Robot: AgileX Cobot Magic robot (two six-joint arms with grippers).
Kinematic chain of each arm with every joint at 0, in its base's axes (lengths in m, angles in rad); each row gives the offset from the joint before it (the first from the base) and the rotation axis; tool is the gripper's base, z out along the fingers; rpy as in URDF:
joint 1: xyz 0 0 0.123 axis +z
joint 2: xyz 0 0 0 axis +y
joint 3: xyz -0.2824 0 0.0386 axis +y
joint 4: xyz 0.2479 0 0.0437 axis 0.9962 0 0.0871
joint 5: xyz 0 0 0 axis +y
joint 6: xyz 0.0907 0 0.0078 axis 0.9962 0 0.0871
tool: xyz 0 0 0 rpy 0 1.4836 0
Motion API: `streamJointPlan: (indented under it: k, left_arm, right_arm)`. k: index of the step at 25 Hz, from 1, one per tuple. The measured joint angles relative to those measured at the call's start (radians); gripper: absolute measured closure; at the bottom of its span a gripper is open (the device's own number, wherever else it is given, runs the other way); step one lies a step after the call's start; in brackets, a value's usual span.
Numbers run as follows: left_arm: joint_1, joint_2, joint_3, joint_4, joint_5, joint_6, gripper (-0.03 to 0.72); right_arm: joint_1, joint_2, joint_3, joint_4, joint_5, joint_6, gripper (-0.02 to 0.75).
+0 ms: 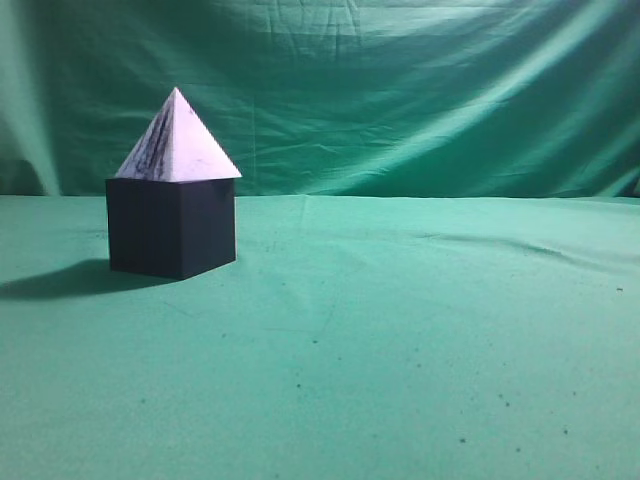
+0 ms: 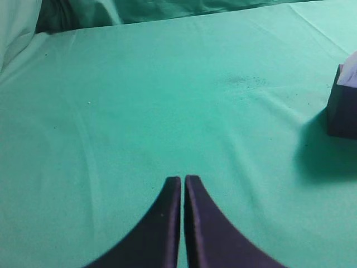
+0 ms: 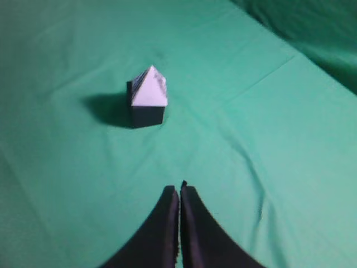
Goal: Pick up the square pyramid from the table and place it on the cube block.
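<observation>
A white marbled square pyramid (image 1: 177, 143) sits upright on top of a black cube block (image 1: 171, 226) at the left of the green cloth table. Both also show in the right wrist view, the pyramid (image 3: 149, 89) on the cube (image 3: 146, 115), well ahead of my right gripper (image 3: 179, 190), which is shut and empty. In the left wrist view only the cube's edge (image 2: 343, 109) and a corner of the pyramid (image 2: 350, 72) show at the far right. My left gripper (image 2: 183, 179) is shut and empty, away from them. Neither gripper shows in the exterior view.
Green cloth covers the table (image 1: 400, 340) and hangs as a backdrop (image 1: 400, 90). The cloth has shallow wrinkles at the right (image 1: 500, 245). The cube casts a shadow to its left (image 1: 60, 280).
</observation>
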Motion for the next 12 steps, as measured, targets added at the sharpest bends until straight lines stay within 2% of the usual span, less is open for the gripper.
streamJointPlan:
  k: [6, 12]
  left_arm:
    - [0.0, 0.0, 0.0, 0.0, 0.0, 0.0, 0.688]
    - [0.0, 0.0, 0.0, 0.0, 0.0, 0.0, 0.688]
  right_arm:
    - [-0.272, -0.231, 0.301, 0.071, -0.274, -0.002, 0.738]
    - [-0.528, -0.475, 0.58, 0.087, -0.421, -0.002, 0.738]
